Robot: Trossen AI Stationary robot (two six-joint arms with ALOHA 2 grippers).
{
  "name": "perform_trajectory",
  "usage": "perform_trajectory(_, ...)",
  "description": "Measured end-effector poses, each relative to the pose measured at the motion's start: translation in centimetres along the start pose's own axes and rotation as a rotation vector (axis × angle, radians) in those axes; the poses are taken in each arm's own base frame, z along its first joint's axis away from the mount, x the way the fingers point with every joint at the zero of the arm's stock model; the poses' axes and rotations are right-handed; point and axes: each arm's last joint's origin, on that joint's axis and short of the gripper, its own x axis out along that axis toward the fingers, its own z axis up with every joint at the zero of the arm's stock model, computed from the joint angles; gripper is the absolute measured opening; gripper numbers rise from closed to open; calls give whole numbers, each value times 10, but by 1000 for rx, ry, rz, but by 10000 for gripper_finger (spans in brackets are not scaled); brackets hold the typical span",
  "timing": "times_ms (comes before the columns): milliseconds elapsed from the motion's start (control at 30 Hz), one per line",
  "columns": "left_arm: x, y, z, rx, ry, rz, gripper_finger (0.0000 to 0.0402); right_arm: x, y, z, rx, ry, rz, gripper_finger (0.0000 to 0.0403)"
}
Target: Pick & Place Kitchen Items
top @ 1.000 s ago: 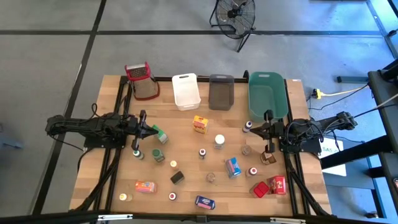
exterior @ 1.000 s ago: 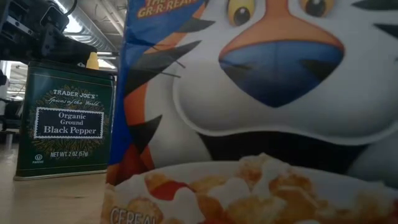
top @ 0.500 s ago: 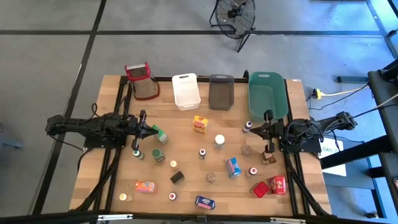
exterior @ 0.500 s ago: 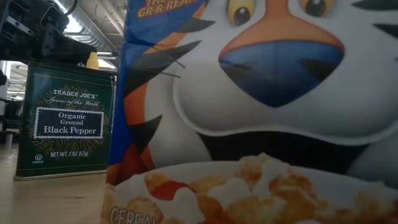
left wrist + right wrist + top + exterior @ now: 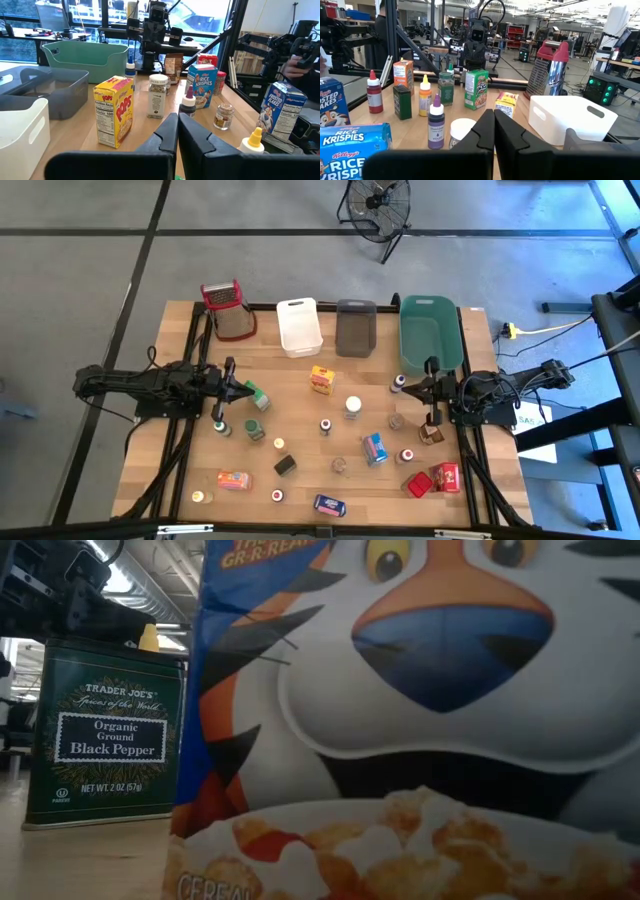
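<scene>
Kitchen items lie scattered over the wooden surface (image 5: 300,370); white tub (image 5: 298,326), grey tub (image 5: 355,326), green tub (image 5: 428,330) and grater (image 5: 228,310) line the far edge. Low view is blocked by a cereal box (image 5: 420,720) and a black pepper tin (image 5: 105,730). Left end effector (image 5: 247,392) clenched, empty, beside a green box (image 5: 258,396). Right end effector (image 5: 408,388) clenched, empty, by a blue-capped bottle (image 5: 399,383). Both arms stretch level toward centre.

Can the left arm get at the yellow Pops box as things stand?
Probably yes. The left pincer, shut, points across open tabletop toward the yellow Pops box, with only the small green box close beside its fingers, off to one side.
</scene>
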Motion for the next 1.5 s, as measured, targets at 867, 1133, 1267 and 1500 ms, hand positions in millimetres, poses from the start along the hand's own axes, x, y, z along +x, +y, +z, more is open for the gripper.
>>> perform_trajectory(867,0,0,1,0,-11,18,6,0,0,4,74,-40,-2,96)
perform_trajectory(1133,0,0,1,-11,-10,18,6,-1,0,13,98,-132,50,163)
perform_trajectory(1267,0,0,1,-10,-10,18,9,-1,0,13,98,-132,51,171)
perform_trajectory(1500,0,0,1,-10,-11,19,53,-1,0,13,99,-131,34,172)
